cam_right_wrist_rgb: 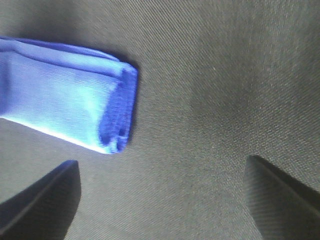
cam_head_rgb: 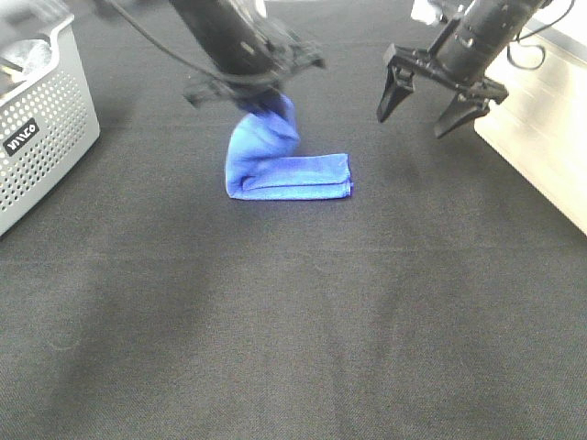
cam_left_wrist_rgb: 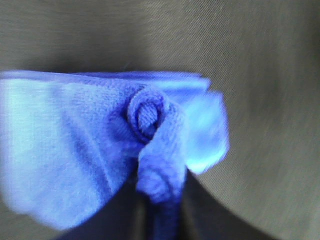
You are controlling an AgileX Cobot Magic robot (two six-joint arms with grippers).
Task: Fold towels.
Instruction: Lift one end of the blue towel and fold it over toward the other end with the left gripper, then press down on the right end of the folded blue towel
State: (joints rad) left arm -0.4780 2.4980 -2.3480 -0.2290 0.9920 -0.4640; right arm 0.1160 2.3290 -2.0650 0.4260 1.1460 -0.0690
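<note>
The royal-blue towel (cam_head_rgb: 286, 174) lies folded into a narrow strip on the black cloth, its left end lifted. My left gripper (cam_head_rgb: 266, 103) is shut on that lifted end and holds it bunched above the strip. In the left wrist view the pinched fold (cam_left_wrist_rgb: 150, 125) fills the frame and the fingers are mostly hidden. My right gripper (cam_head_rgb: 431, 103) hangs open and empty above the table, to the right of the towel. The right wrist view shows the towel's right end (cam_right_wrist_rgb: 75, 112) and two wide-apart fingertips (cam_right_wrist_rgb: 45, 200). No white tag shows.
A grey perforated basket (cam_head_rgb: 41, 137) stands at the left edge. A pale wooden surface (cam_head_rgb: 541, 137) runs along the right edge. The black cloth (cam_head_rgb: 293, 321) covers the whole visible table top.
</note>
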